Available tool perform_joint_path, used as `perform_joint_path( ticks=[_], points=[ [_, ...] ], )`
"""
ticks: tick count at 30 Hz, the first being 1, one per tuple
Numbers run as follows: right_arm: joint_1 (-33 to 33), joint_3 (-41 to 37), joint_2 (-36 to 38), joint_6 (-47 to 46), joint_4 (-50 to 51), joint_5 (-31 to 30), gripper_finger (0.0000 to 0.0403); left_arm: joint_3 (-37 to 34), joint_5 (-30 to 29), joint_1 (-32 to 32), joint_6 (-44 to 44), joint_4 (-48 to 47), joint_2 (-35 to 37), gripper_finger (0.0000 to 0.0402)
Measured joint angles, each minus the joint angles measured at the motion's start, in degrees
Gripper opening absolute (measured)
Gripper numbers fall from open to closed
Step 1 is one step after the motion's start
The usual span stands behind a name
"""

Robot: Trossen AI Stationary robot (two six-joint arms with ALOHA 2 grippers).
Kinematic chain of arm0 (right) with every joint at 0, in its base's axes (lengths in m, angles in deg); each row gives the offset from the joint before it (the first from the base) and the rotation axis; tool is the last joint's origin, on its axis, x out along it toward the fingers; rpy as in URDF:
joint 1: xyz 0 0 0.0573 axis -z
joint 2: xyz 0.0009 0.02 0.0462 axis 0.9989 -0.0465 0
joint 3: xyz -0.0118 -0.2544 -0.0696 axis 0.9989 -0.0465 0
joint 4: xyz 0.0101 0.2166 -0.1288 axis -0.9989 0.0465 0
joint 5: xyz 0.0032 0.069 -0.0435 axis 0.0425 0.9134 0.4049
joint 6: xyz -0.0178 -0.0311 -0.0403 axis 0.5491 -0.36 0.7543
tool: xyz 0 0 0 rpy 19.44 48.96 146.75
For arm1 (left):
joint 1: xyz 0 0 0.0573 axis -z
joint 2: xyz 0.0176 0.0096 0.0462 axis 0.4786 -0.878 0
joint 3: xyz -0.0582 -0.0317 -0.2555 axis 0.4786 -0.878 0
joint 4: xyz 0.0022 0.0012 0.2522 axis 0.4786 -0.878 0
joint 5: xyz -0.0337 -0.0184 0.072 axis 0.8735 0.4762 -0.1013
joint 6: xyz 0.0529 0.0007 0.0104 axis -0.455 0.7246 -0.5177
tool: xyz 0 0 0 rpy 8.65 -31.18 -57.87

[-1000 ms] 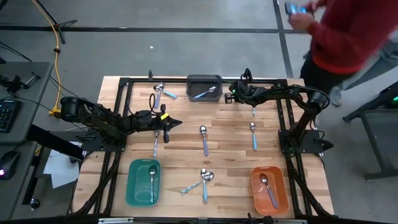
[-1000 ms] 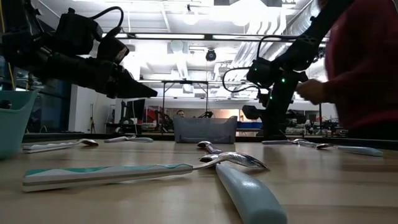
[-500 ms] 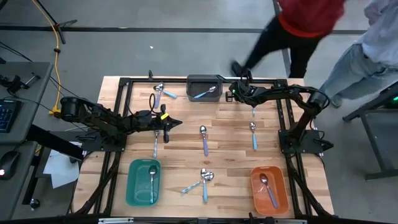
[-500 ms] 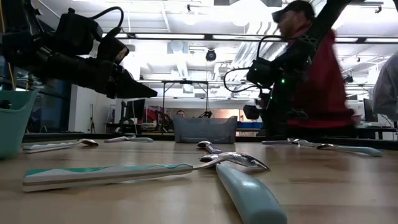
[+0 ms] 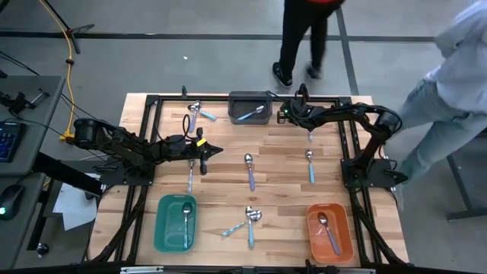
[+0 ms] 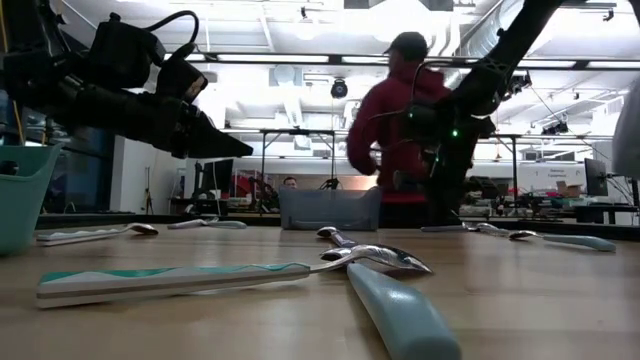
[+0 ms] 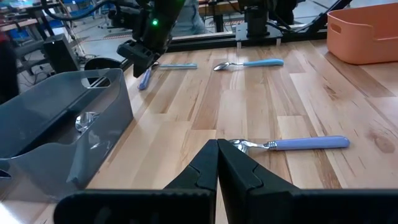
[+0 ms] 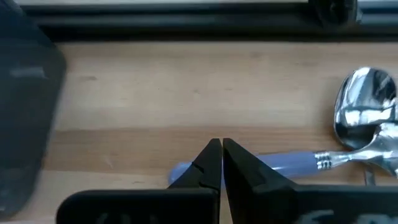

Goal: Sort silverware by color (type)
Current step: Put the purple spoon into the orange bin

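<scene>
Silverware lies scattered on your wooden table, no readable labels anywhere. Left gripper and right gripper are both pinched closed, empty. Two people walk behind.

- We find the person in red now past the table's far edge near its middle, no longer at the far right corner.
- In the low view that person now stands behind the right arm, left of where they stood before.
- A second person in grey now occupies the right side.
</scene>
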Motion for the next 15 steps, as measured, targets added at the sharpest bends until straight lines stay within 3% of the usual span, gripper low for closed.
perform_joint_path(
  ticks=[9,15],
  points=[
    [-1.1,0.2,-2.9,0.8,0.0,1.9,0.0000,0.0,0.0,0.0,0.0,0.0,0.0,0.0000],
    [-3.6,0.0,0.0,4.0,4.1,9.7,0.0000,0.0,0.0,0.0,0.0,-0.2,0.0,0.0000]
  ],
)
